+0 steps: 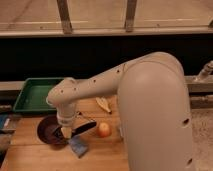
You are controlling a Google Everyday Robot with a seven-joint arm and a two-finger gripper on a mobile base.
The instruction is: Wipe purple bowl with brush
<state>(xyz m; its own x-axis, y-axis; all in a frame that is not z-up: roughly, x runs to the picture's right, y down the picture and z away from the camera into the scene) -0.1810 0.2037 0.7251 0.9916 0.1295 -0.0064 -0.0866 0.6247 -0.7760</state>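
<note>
The purple bowl (48, 131) sits on the wooden table at the left. My gripper (65, 132) hangs at the end of the white arm, right over the bowl's right part. It is shut on the brush (84, 128), whose black handle sticks out to the right toward the orange fruit (103, 130). The brush head is down in the bowl, hidden under the gripper.
A blue sponge (78, 146) lies just in front of the bowl. A green tray (34, 95) stands behind at the left. A pale peel-like object (103, 104) and a thin fork (86, 116) lie on the wooden table (30, 160). The arm's bulk covers the right.
</note>
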